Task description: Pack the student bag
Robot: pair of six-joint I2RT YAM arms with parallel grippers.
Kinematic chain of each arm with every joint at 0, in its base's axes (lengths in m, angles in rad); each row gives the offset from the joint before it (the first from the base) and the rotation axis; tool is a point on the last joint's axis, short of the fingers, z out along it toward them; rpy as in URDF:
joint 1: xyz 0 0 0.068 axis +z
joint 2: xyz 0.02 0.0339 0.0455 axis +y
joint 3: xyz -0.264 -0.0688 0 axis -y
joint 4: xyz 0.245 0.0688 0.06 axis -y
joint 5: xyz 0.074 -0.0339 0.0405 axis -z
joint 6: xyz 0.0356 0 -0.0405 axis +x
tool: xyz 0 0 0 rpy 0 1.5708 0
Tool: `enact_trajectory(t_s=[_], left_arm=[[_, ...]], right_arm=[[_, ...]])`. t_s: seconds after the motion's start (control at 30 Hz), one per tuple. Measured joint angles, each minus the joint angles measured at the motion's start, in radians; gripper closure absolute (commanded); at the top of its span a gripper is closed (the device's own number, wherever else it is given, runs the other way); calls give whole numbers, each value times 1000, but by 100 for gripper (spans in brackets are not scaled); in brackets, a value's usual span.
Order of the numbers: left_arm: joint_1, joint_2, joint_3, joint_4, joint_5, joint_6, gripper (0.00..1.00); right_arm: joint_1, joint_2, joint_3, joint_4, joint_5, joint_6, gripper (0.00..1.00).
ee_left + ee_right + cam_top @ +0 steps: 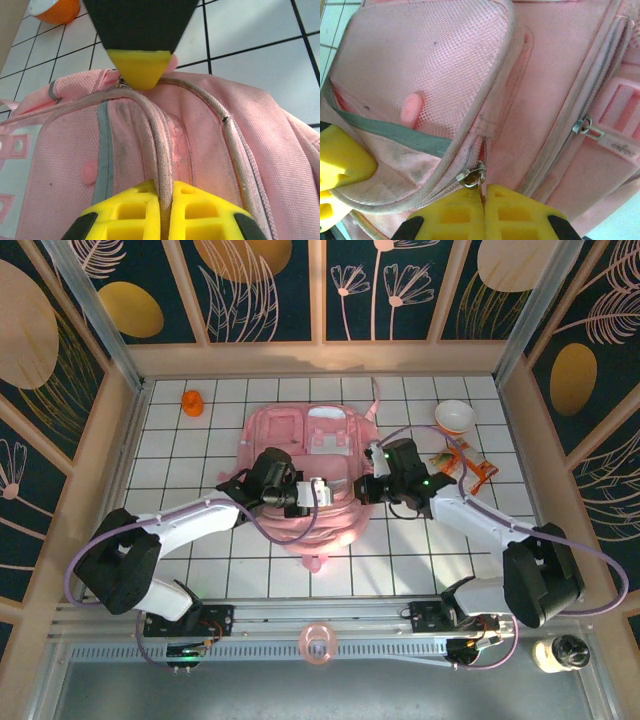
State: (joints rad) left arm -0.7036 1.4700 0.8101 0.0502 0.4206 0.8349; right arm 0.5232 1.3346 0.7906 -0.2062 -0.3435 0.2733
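Lying flat on the tiled table (170, 445), the student bag (295, 435) sat directly under both tools. Its long axis ran away from the arm bases, so each arm reached it from its own side and the two sets of fingers met over its near half. The left gripper (162, 205) was fully closed, with a length of the bag's pale piping (160, 145) pinched between its yellow pads, and pink fabric spread ahead of those fingertips. The right gripper (484, 200) was likewise closed, its tips pressed together at the metal zipper pull (472, 176), whose tab appeared to run in between them. Ahead of that pull lay the mesh pocket (420, 60), and off to the right of the fingers a second zipper (587, 127) sat untouched. The two grippers were near each other, the yellow tip of each showing at the edge of the other's wrist view. The coming move probably turned on the zipper track. It curved away from the right fingertips around the pocket edge, so the right arm, being on the pull, seemed the one to draw it while the left braced the seam. Beyond the right gripper, clear of the bag, stood a white bowl (455, 417) and some orange packets (470, 468). Beyond the left gripper, a small orange object (192, 402) rested near the far corner.
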Motion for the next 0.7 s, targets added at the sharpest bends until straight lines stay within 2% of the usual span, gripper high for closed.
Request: enact_trajectory(t_s=[0.23,0.5,0.6,0.7], left_arm=[[17,-13,0,-33,35,55,100],[23,-17,-24,-42,18,76,100],[23,-45,-54,-18,16,52,100],[23,-95,-98,6,25,15,100]], right_arm=[[-37,92,49,-4,-87,-41,100],[-43,201,110,-15,-155,-55,100],[-43,197,109,-15,-177,-60,79],[-55,142,60,11,-169,-68,66]])
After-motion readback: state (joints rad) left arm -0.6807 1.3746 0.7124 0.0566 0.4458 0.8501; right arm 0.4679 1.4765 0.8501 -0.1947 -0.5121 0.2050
